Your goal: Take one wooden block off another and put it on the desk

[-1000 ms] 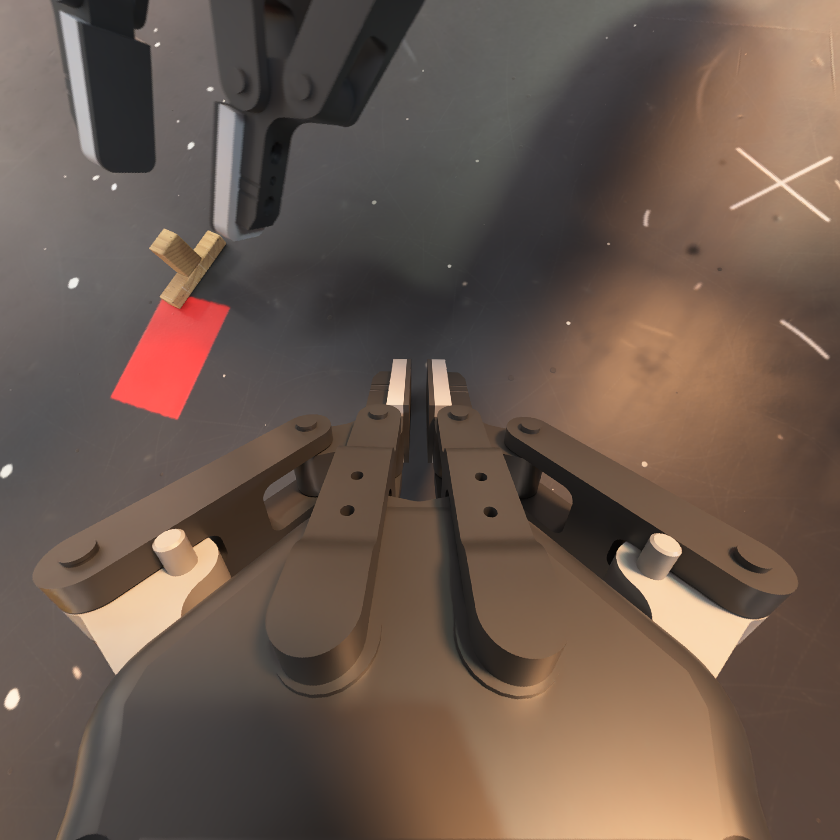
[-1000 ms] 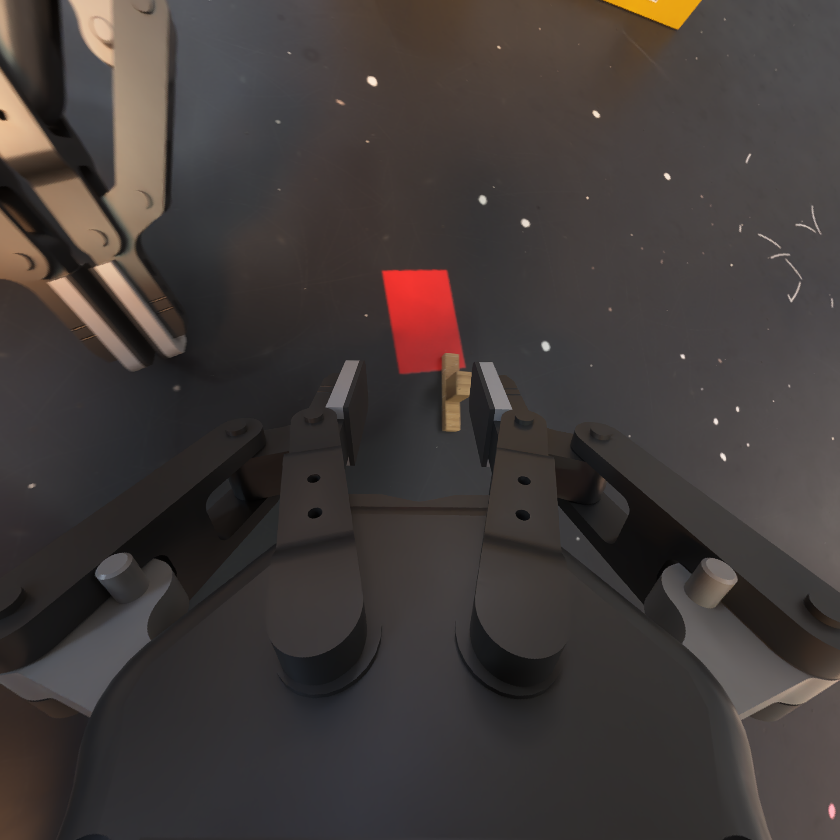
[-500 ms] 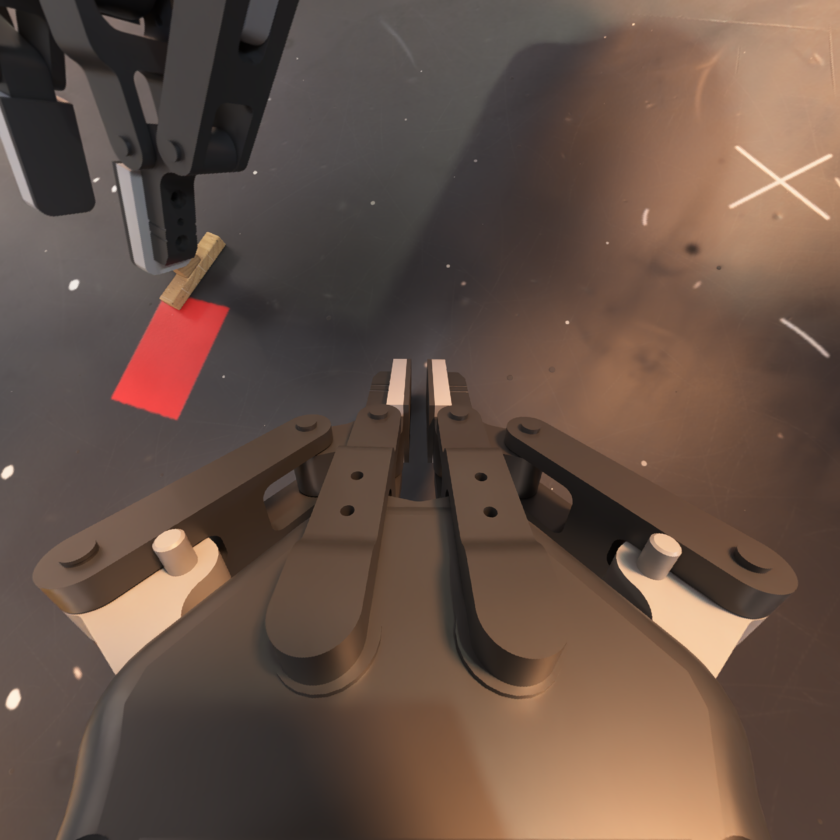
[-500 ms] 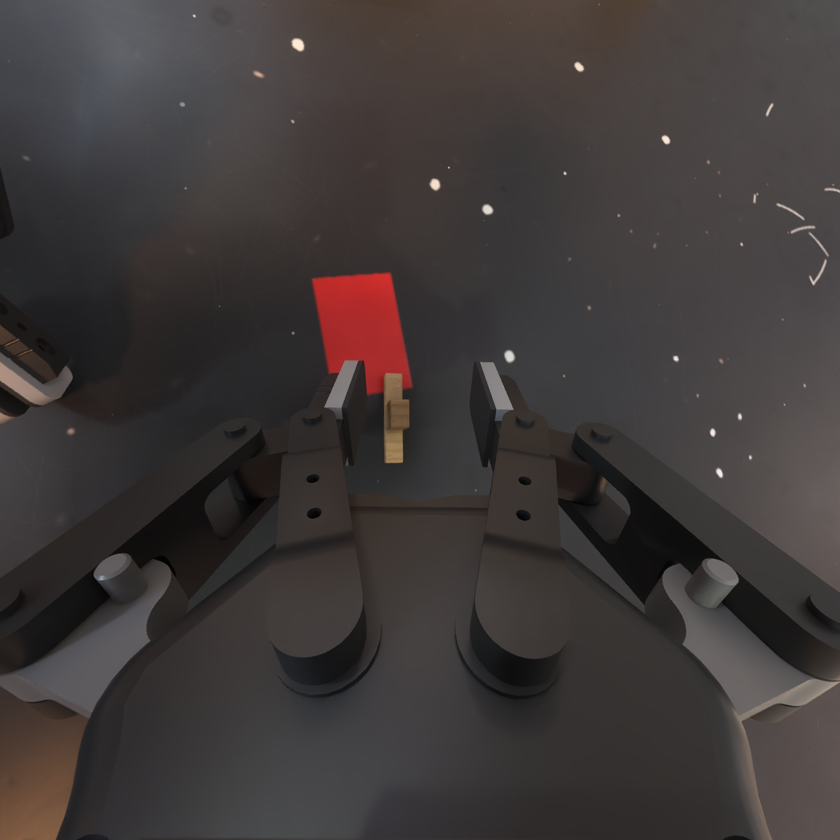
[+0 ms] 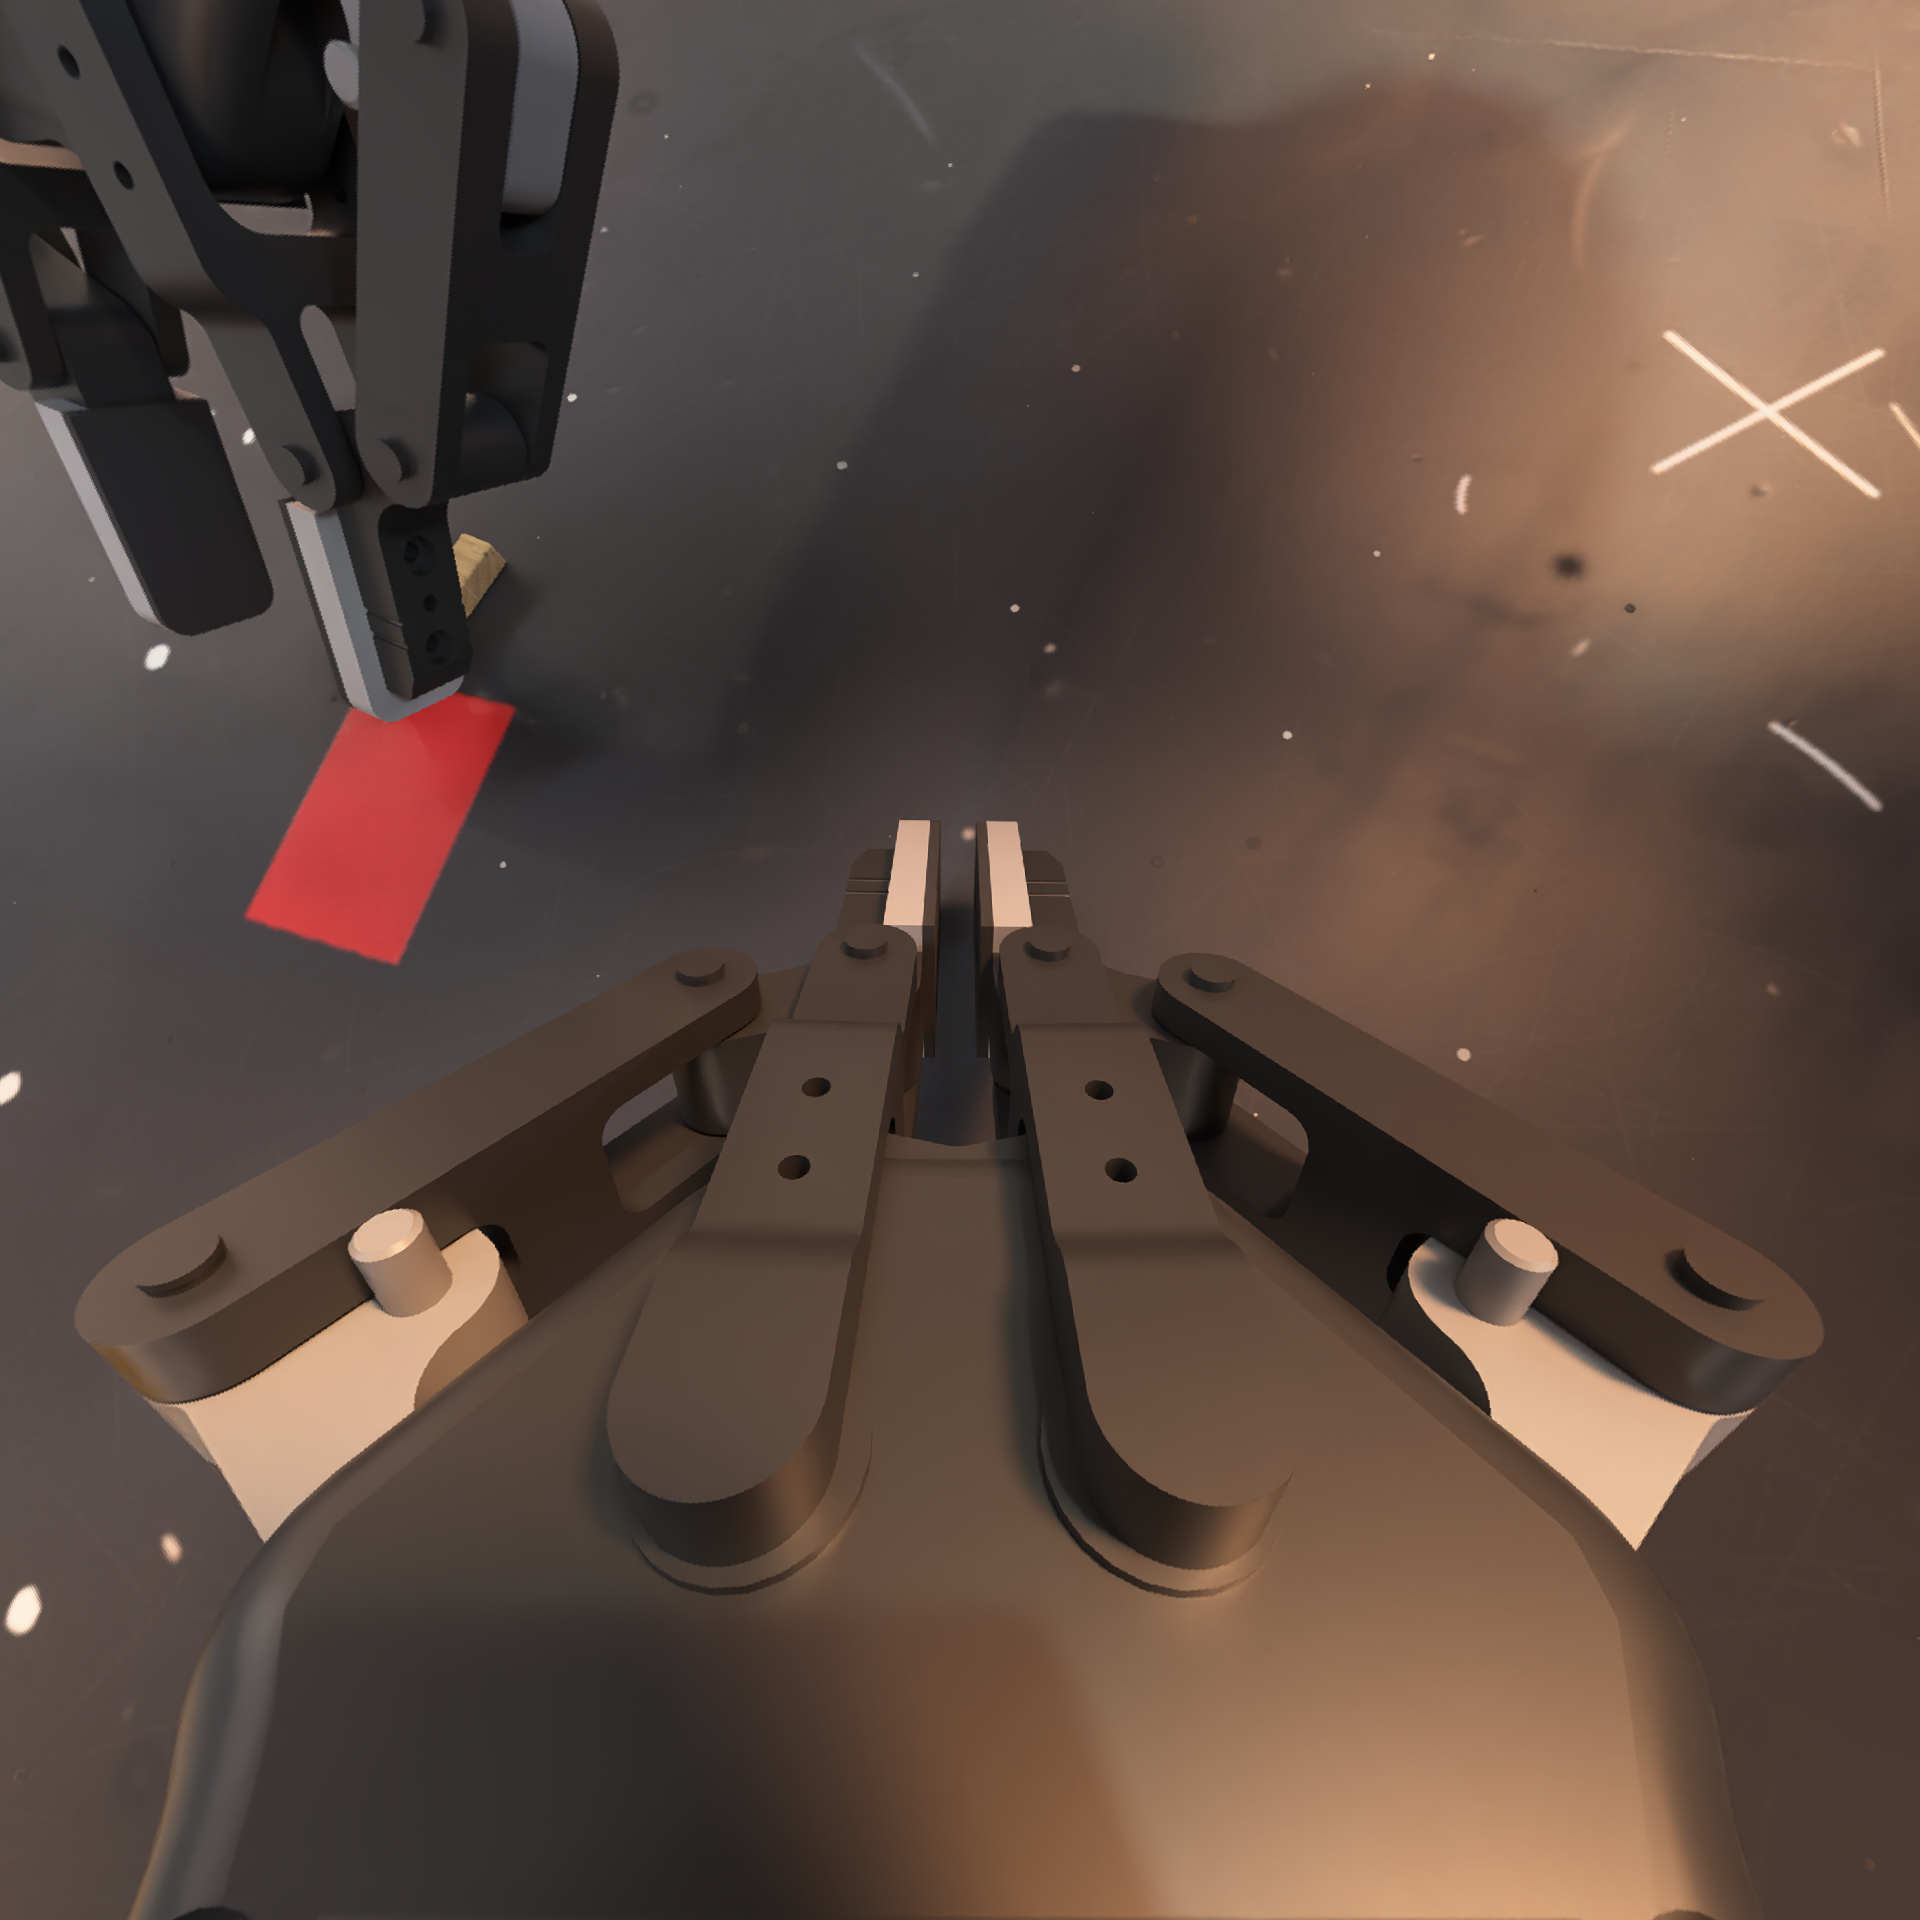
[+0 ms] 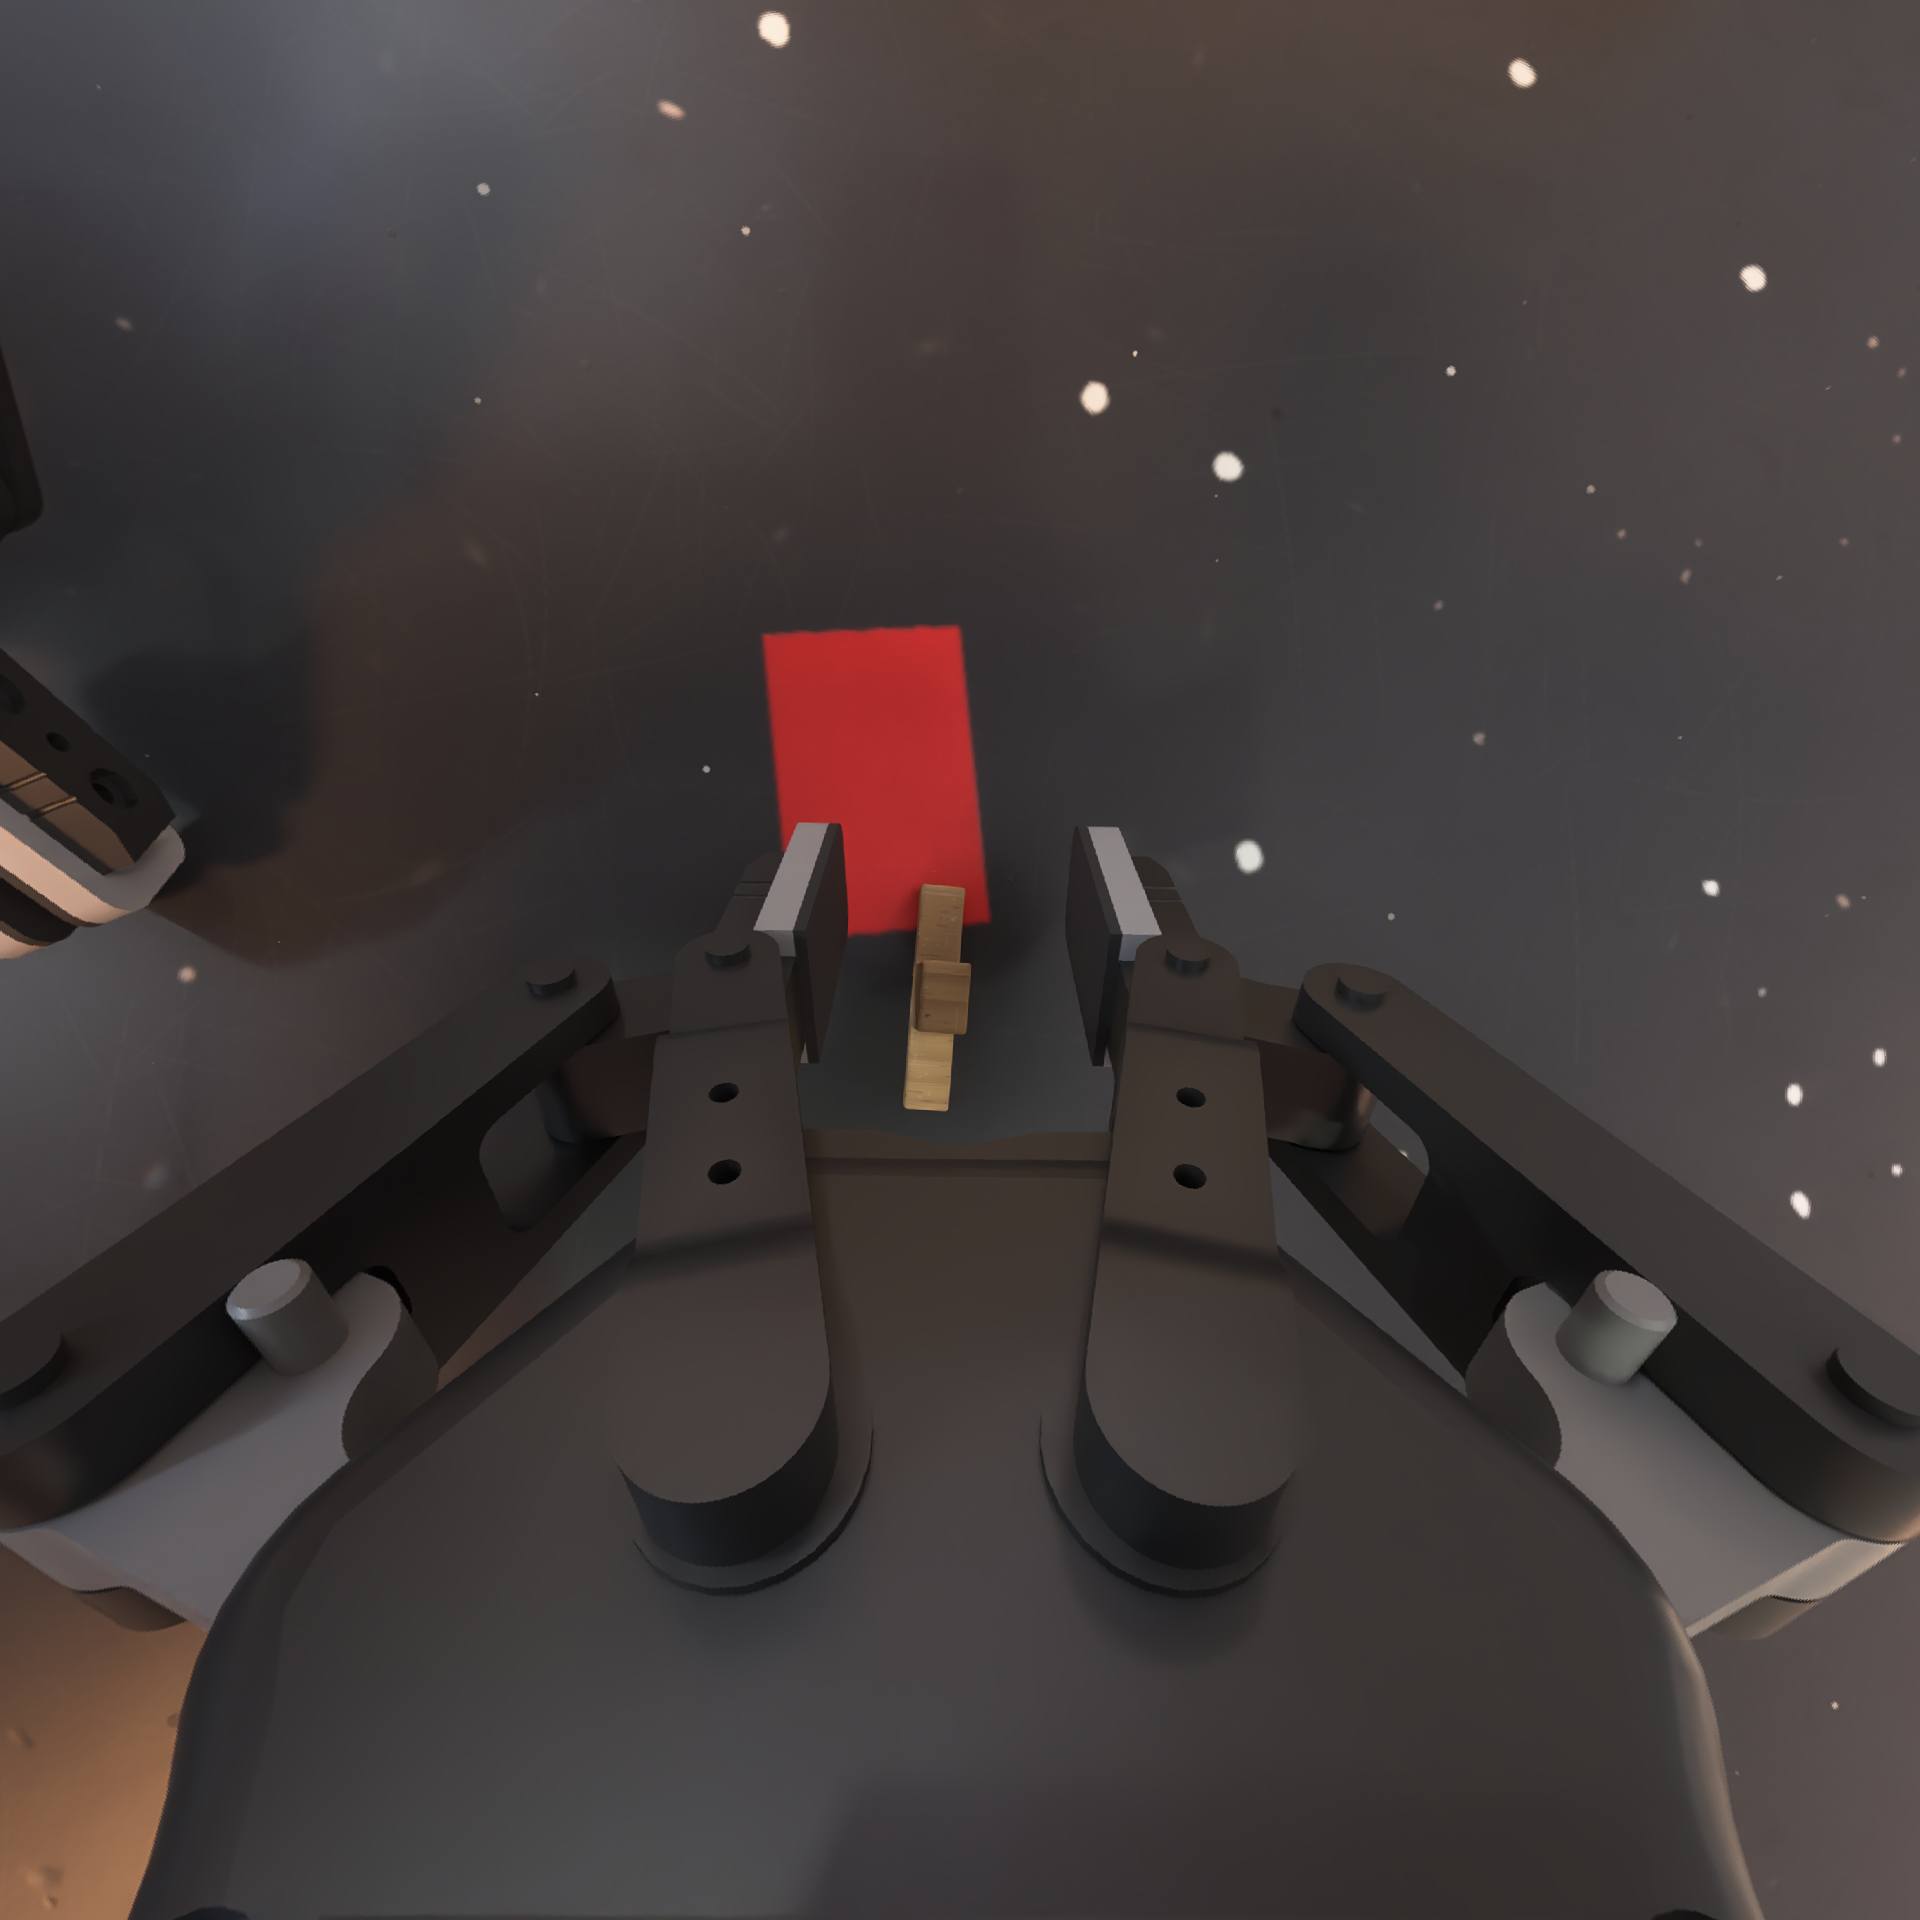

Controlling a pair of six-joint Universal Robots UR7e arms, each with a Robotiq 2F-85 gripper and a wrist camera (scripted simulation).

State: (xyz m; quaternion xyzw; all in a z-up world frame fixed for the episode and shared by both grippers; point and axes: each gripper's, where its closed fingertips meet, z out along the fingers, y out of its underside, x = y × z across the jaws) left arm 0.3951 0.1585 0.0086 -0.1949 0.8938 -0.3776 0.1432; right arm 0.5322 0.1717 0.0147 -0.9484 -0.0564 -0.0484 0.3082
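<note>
Two small wooden blocks sit stacked on the dark desk. In the right wrist view the long lower block lies lengthwise and the short upper block stands upright on its middle. My right gripper is open, with a finger on each side of the stack and not touching it. In the left wrist view my right gripper hides most of the blocks; only one wooden end shows. My left gripper is shut and empty, over bare desk to the right.
A flat red rectangle lies on the desk just beyond the blocks; it also shows in the left wrist view. A white X mark is at the far right. My left gripper's fingers show at the left edge.
My right gripper has moved over the blocks and come lower, so the stack now sits centred between its open fingers. My left gripper has not moved.
</note>
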